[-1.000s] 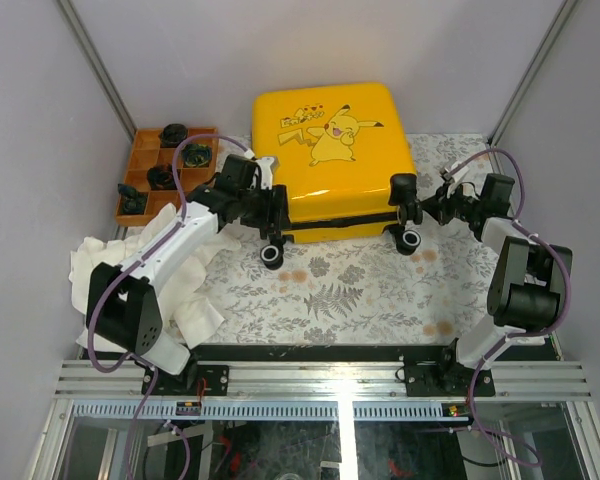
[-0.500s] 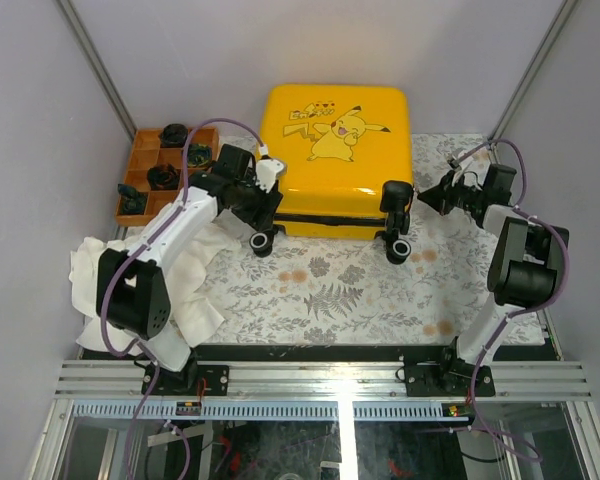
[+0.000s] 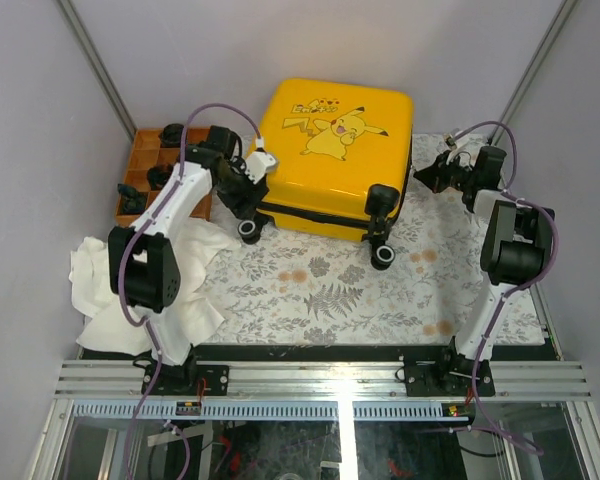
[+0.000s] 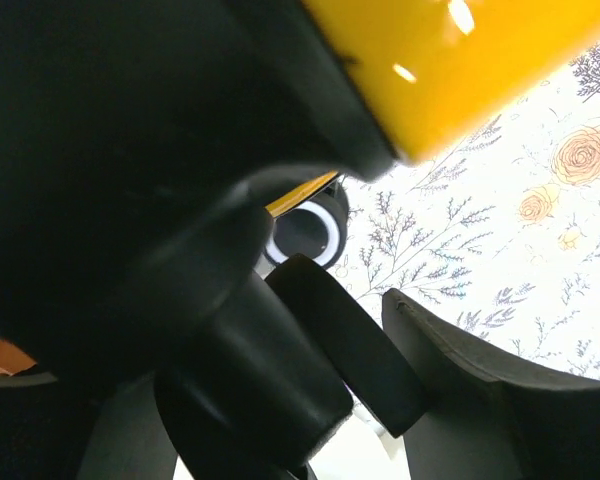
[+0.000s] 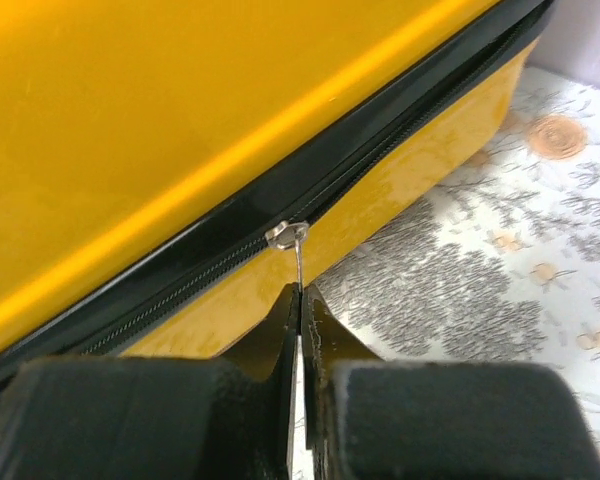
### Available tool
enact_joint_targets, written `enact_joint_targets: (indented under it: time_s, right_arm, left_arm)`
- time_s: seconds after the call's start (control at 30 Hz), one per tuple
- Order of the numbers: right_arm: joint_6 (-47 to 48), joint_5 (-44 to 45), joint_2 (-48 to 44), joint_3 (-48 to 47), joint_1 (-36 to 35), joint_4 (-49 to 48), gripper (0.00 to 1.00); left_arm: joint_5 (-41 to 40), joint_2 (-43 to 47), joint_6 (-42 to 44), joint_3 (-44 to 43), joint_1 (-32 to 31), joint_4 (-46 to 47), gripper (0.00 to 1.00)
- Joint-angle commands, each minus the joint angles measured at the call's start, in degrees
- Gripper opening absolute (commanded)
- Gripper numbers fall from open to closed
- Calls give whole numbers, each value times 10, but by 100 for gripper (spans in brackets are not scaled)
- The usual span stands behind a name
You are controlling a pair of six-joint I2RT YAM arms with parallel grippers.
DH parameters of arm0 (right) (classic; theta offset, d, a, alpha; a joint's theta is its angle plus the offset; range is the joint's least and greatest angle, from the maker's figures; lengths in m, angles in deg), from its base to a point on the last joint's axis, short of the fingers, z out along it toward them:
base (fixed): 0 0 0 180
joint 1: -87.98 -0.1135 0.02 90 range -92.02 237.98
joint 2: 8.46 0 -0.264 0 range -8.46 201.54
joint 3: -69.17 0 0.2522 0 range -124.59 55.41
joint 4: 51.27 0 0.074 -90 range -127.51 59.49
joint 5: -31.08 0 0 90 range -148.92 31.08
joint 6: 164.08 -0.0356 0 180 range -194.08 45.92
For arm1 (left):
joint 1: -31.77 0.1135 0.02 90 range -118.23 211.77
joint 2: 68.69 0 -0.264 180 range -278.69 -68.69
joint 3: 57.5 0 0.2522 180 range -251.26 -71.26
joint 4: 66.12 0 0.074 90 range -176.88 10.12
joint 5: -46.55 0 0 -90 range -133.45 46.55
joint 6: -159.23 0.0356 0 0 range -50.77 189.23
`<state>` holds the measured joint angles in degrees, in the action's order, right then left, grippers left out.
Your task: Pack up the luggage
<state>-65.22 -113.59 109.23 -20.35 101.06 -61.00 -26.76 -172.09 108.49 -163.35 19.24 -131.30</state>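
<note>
Change, luggage [image 3: 332, 150]: since a second ago it has slid away from the arm bases and turned clockwise in the top view. The corner by the left gripper went farther off, and the corner below the right gripper swung nearer the bases.
Change, right gripper [image 5: 300, 300]: it has travelled along the luggage's side toward the far end of the table, and the arm is now stretched out.
Change, left gripper [image 3: 250, 188]: it has also moved farther out, and its arm now crosses over the orange tray [image 3: 148, 148].
Right gripper, state: fingers pressed together, pinching the zipper pull [image 5: 298, 262] just ahead of the tips.
Left gripper, state: cannot tell. Its wrist view is mostly black blur and the overhead view is too small.
Luggage, place: lying flat with the print up, between the two grippers. It is joined to the right gripper through the pull, and its zipper seam runs just beyond those fingertips. The left gripper is right against its other side.
Wheels [image 3: 248, 230]: one sits just below the left gripper, and its white-ringed hub is close in the left wrist view. The other is at the opposite near corner, below and inboard of the right gripper.
Count, luggage: one.
Count, wheels seen clearly: two.
Count, zipper pull in view: one.
Count, arms: two.
Count, orange tray: one, just behind the left gripper. The dark bits inside are partly hidden and cannot be counted.
Count, white cloth [image 3: 120, 290]: one, crumpled, reaching from just below the left gripper back to that arm's base.
Flowered table cover [image 3: 320, 290]: one, under everything.
</note>
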Motion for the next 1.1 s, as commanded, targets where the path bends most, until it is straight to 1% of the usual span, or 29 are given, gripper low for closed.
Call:
enact_joint_targets:
  time_s: [0.0, 0.07, 0.1, 0.13, 0.17, 0.2, 0.23, 0.27, 0.3, 0.33, 0.4, 0.43, 0.47, 0.53, 0.57, 0.63, 0.7, 0.8, 0.9, 0.97, 1.07]
  right_arm:
    - [9, 20, -82, 59, 8, -39, 0]
    - [11, 14, -106, 102, -1, -40, 0]
    - [10, 13, -118, 118, -6, -40, 0]
    - [10, 13, -130, 134, -11, -39, 0]
    - [5, 14, -142, 150, -17, -42, 0]
    - [1, 17, -154, 164, -23, -46, 0]
    - [-4, 22, -163, 178, -31, -51, 0]
    - [-8, 27, -171, 190, -38, -57, 0]
    - [-13, 30, -177, 201, -46, -66, 0]
    - [-17, 35, -180, 209, -53, -72, 0]
    - [-28, 38, -181, 219, -64, -84, 0]
    - [-32, 39, -181, 221, -68, -89, 0]
    - [-33, 40, -180, 222, -70, -93, 0]
    - [-35, 43, -178, 224, -70, -100, 0]
    - [-35, 43, -176, 224, -70, -102, 0]
    - [-40, 43, -171, 224, -70, -115, 0]
    - [-49, 44, -164, 221, -70, -124, 0]
    - [-47, 45, -155, 211, -70, -126, 0]
    - [-40, 44, -151, 209, -70, -129, 0]
    - [-41, 43, -149, 207, -70, -131, 0]
    - [-45, 44, -143, 206, -70, -139, 0]
  left_arm:
    - [51, -47, 26, -87, 46, 48, 3]
    - [57, -44, 51, -82, 45, 54, 4]
    - [55, -42, 55, -80, 44, 57, 8]
    - [58, -41, 51, -87, 44, 58, 24]
    - [68, -37, 35, -99, 44, 58, 50]
    - [80, -29, -1, -112, 44, 63, 65]
    - [97, -9, -28, -111, 42, 83, 75]
    - [99, 17, -87, -90, 37, 123, 86]
    - [91, 47, -114, -60, 27, 166, 95]
    - [82, 78, -120, -29, 13, 201, 99]
    - [55, 125, -126, 12, -15, 237, 100]
    - [39, 141, -139, 22, -23, 240, 100]
    - [37, 150, -163, 22, -25, 236, 100]
    - [52, 158, -199, 5, -40, 186, 100]
    - [53, 160, -213, 0, -62, 171, 100]
    - [42, 168, -257, 9, -122, 175, 100]
    - [34, 162, -310, 15, -194, 190, 100]
    - [1, 136, -378, 21, -273, 217, 95]
    - [-25, 113, -451, 39, -316, 258, 88]
    - [-55, 97, -478, 39, -342, 278, 88]
    - [-89, 70, -509, 27, -371, 284, 88]
